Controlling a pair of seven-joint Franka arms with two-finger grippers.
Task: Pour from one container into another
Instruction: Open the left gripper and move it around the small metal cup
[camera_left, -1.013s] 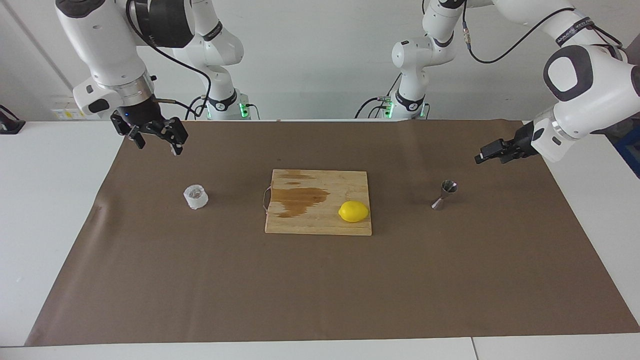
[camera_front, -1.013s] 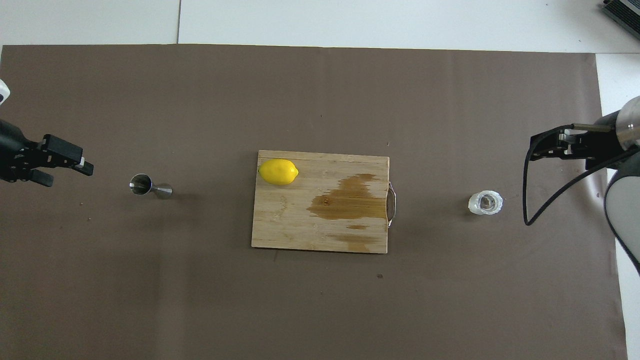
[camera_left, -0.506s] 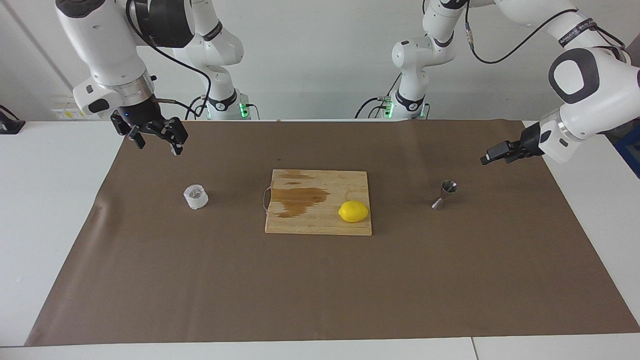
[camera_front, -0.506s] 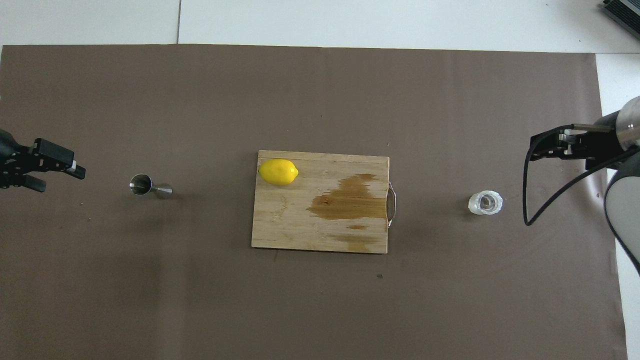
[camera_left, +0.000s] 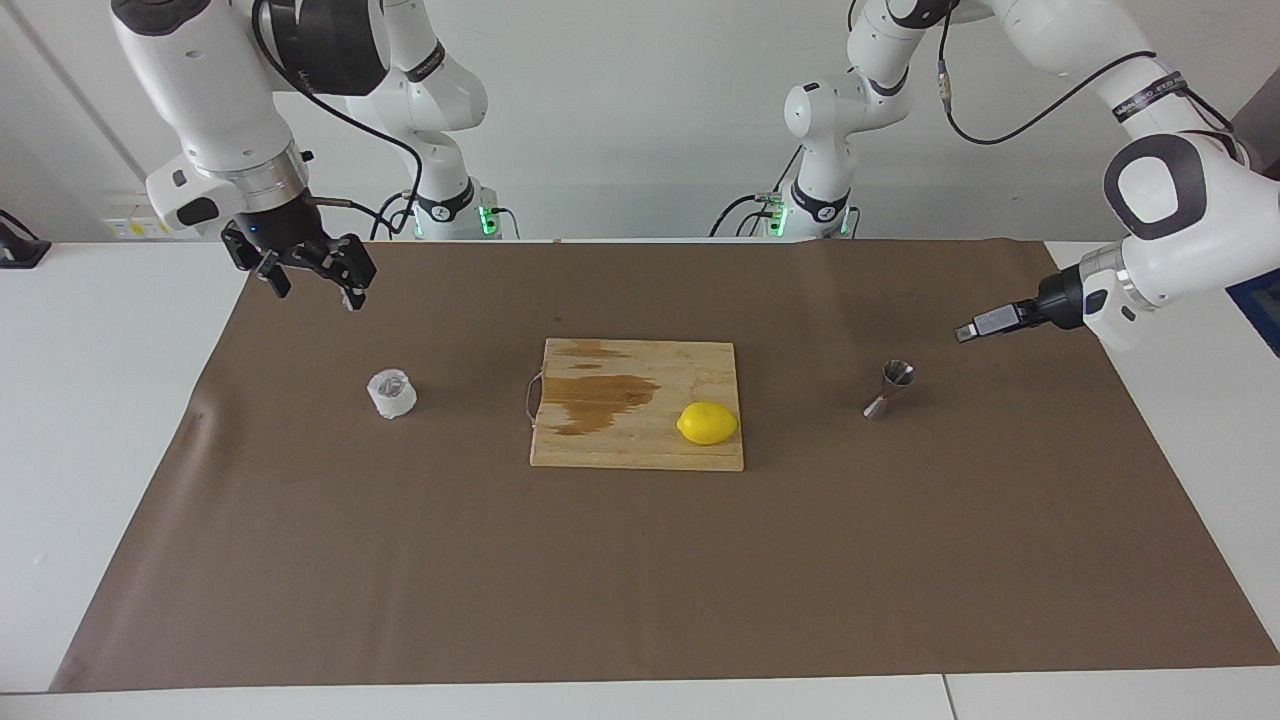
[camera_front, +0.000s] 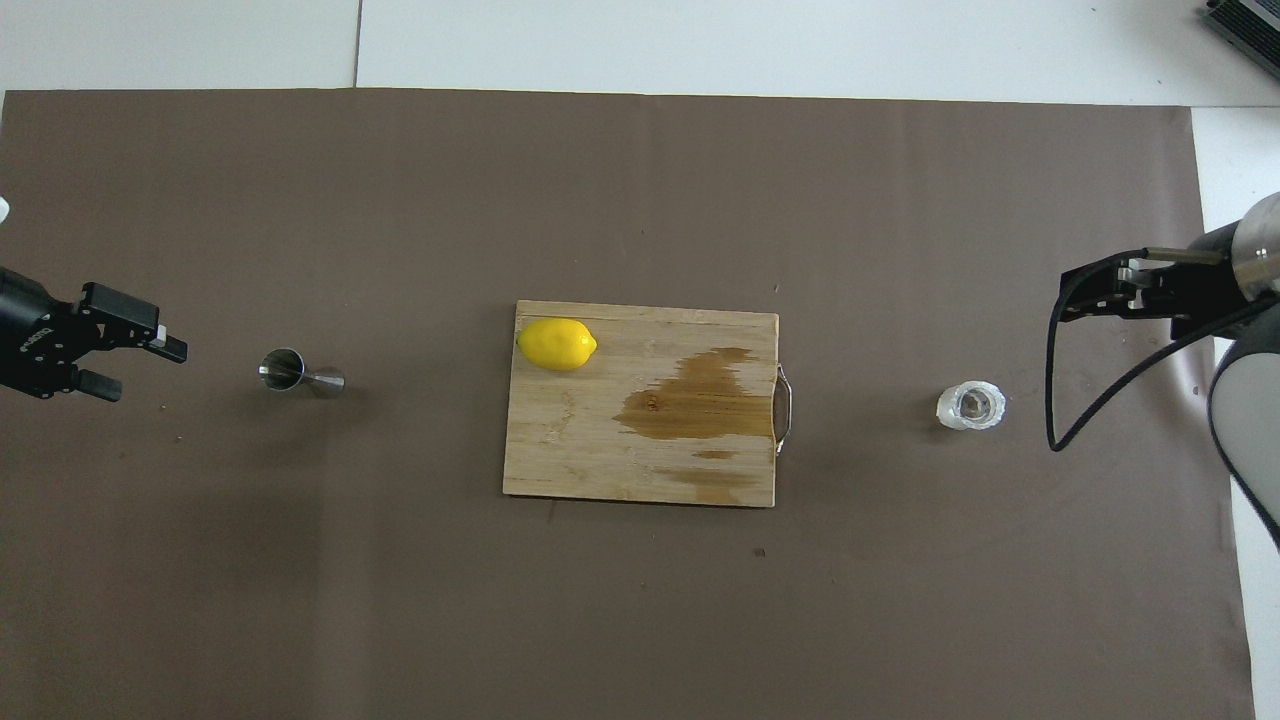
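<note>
The small white crinkled cup (camera_left: 392, 393) (camera_front: 971, 406) stands upright on the brown mat toward the right arm's end of the table. The steel hourglass jigger (camera_left: 890, 390) (camera_front: 300, 372) stands upright toward the left arm's end. My left gripper (camera_left: 968, 331) (camera_front: 145, 368) hangs open and empty over the mat, a short way from the jigger on the side of the left arm's end and slightly above it. My right gripper (camera_left: 314, 285) (camera_front: 1075, 300) waits open and empty, raised over the mat; the cup stands apart from it.
A wooden cutting board (camera_left: 600, 440) (camera_front: 560, 450) with a dark wet stain and a wire handle lies mid-table between the two containers. A yellow lemon (camera_left: 707, 423) (camera_front: 557, 343) rests on its corner toward the jigger. The brown mat (camera_left: 640, 570) covers most of the white table.
The left gripper has turned at the wrist and dropped a little lower, staying beside the jigger. The right arm, cup, jigger, board and lemon have not moved.
</note>
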